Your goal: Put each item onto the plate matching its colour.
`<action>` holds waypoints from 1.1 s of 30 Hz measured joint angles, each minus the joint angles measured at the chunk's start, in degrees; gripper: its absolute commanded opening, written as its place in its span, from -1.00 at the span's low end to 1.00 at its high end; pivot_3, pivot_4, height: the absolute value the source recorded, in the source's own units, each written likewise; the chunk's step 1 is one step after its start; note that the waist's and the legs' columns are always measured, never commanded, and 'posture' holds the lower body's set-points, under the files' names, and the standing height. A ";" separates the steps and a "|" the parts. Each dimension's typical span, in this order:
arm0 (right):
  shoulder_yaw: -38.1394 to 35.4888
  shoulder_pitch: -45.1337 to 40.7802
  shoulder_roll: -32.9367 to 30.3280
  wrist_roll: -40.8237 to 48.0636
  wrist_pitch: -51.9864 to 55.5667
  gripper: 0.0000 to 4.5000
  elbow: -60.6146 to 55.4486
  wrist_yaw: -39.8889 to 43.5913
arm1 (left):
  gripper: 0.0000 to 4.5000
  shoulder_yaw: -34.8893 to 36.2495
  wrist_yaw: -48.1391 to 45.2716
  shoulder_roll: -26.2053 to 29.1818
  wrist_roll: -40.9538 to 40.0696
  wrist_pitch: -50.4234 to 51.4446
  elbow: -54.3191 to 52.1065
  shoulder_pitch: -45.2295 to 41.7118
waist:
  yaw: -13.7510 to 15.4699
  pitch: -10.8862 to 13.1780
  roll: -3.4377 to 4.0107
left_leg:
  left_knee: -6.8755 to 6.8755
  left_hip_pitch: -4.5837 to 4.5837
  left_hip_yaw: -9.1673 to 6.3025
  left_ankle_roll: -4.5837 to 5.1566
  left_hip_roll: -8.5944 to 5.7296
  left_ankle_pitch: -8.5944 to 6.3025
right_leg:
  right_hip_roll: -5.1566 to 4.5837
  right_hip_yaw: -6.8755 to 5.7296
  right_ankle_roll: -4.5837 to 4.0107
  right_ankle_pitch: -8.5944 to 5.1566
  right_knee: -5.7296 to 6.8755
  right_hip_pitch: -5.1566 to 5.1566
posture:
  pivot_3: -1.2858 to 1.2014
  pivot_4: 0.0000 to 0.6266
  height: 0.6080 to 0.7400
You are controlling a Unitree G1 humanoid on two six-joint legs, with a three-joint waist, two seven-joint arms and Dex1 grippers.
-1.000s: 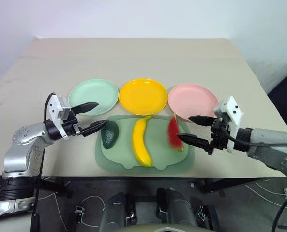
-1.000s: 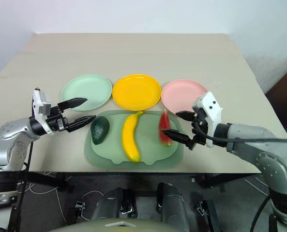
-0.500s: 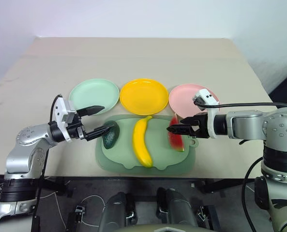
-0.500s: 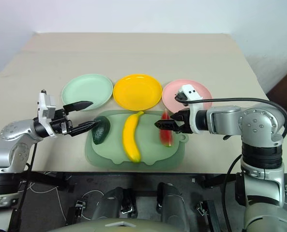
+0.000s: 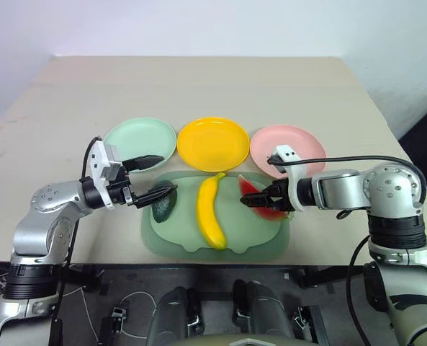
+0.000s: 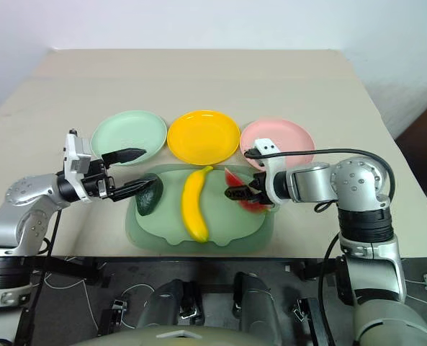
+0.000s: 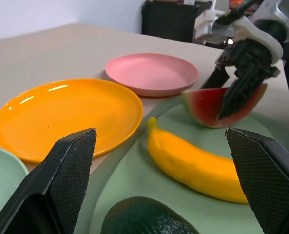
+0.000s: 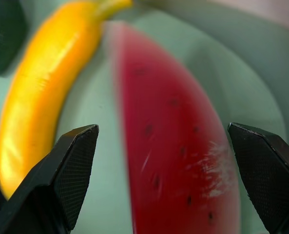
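Moved: right gripper (image 5: pixel 260 201) has swung in and dipped onto the watermelon wedge (image 5: pixel 265 200), which has swivelled from how it stood; left gripper (image 5: pixel 155 176) barely shifted.
Right claw: fingers spread wide, straddling the wedge, not clamped.
Left claw: fingers apart at centre-left, lower tip at the avocado (image 5: pixel 163 204), nothing held.
Fruit: avocado, banana (image 5: pixel 210 213) and wedge all lie on the tray (image 5: pixel 191 244), lower centre.
Plates: mint green plate (image 5: pixel 124 140), yellow plate (image 5: pixel 213 143), pink plate (image 5: pixel 299 144), all bare.
Progress: nothing sorted; three placements left.
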 measured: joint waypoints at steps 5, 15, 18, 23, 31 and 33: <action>3.00 -0.35 -1.25 0.26 -0.27 0.74 -1.53 -2.19 | 1.00 0.04 -0.35 0.02 0.18 -0.85 1.04 0.79 | 0.01 -0.01 0.01 | 0.00 0.02 0.01 0.00 0.00 0.00 | -0.01 0.01 -0.02 -0.01 0.00 0.01 | 0.03 -0.52 0.33; 8.96 -1.08 -5.13 -3.17 -0.38 0.66 -6.12 0.64 | 1.00 1.22 -0.40 0.70 0.31 -2.32 1.83 2.21 | 0.14 -0.02 0.00 | -0.02 0.02 0.00 0.00 0.01 0.00 | -0.01 0.01 -0.13 -0.09 -0.04 0.01 | 0.03 -0.52 0.33; 9.83 -1.19 -5.28 -4.85 -0.54 0.37 -6.69 1.50 | 1.00 1.32 -0.49 0.70 0.38 -2.74 2.27 2.92 | 0.14 -0.02 0.00 | -0.03 0.02 0.01 0.00 0.00 0.00 | -0.01 0.01 -0.13 -0.09 -0.05 0.01 | 0.03 -0.52 0.33; 10.86 -1.43 -5.59 -7.05 -0.78 0.02 -7.29 3.67 | 1.00 1.64 -1.07 0.76 0.49 -4.08 2.95 3.81 | 0.04 -0.03 -0.01 | -0.12 0.03 0.02 -0.01 0.01 0.00 | -0.01 0.01 -0.14 -0.10 -0.10 0.00 | 0.03 -0.52 0.33; 10.46 -2.29 -6.03 -8.14 0.02 0.02 -6.87 10.38 | 1.00 2.25 -2.17 0.93 0.56 -5.87 4.06 4.62 | 0.04 -0.02 0.00 | -0.21 0.01 0.07 -0.05 0.01 0.02 | 0.00 0.02 -0.14 -0.09 -0.12 -0.09 | 0.03 -0.52 0.33; 8.76 -4.57 -5.60 -8.57 -0.01 0.02 -5.63 12.66 | 1.00 2.59 -2.17 0.92 0.57 -6.23 4.62 5.04 | -0.06 0.02 0.06 | -0.21 -0.02 0.12 -0.06 0.01 0.03 | 0.00 0.06 -0.14 -0.08 -0.11 -0.16 | 0.03 -0.52 0.33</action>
